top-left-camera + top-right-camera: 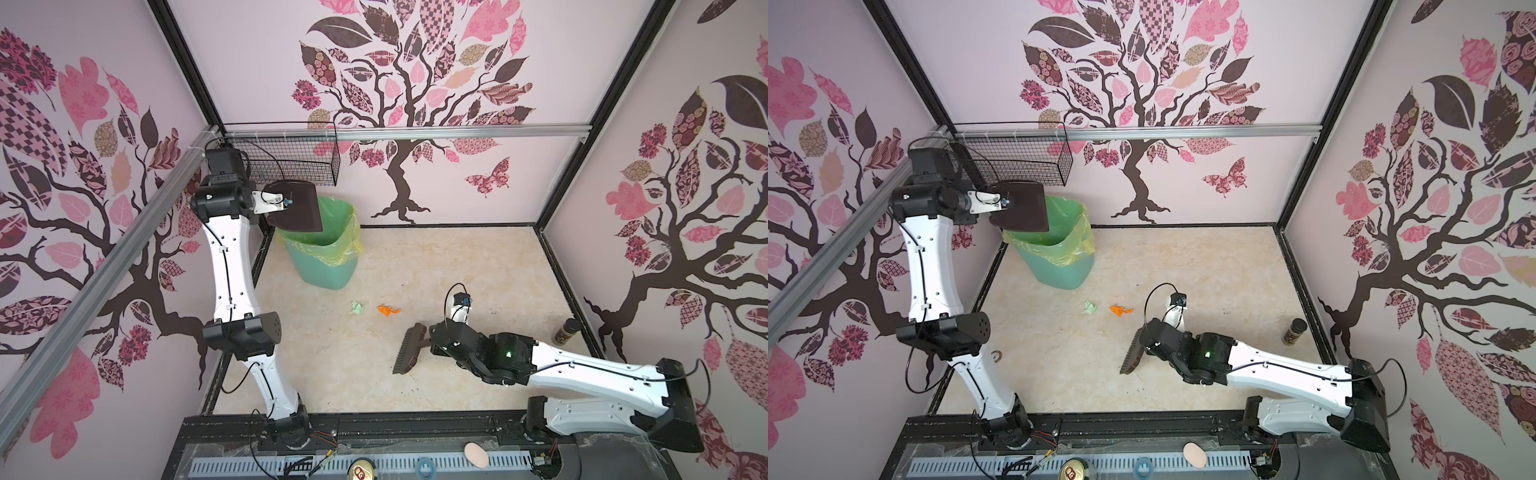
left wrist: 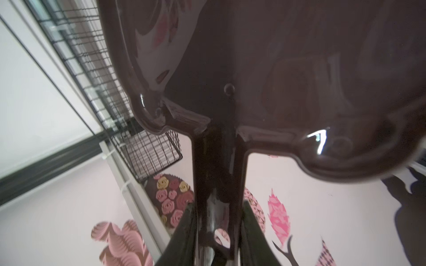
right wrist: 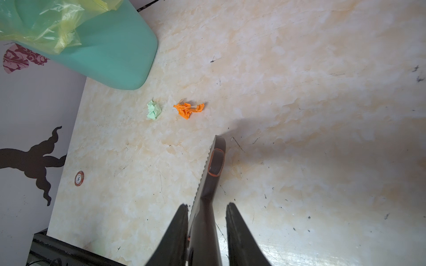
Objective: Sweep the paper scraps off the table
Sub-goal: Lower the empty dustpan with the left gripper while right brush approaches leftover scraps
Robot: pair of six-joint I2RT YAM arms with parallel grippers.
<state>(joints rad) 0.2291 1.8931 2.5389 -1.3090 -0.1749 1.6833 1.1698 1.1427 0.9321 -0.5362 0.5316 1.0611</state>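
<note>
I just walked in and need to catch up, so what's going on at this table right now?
A two-armed robot is partway through a sweep-up. Its left gripper is clamped on the handle of a dark dustpan, held up over the mouth of the green-lined teal bin. Its right gripper grips a dark hand brush down near the table. A pale green paper scrap and an orange paper scrap lie on the table between bin and brush.

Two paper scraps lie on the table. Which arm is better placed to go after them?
Probably right. The right gripper holds the brush low near the paper scraps; the left gripper holds the dustpan high over the bin.
</note>
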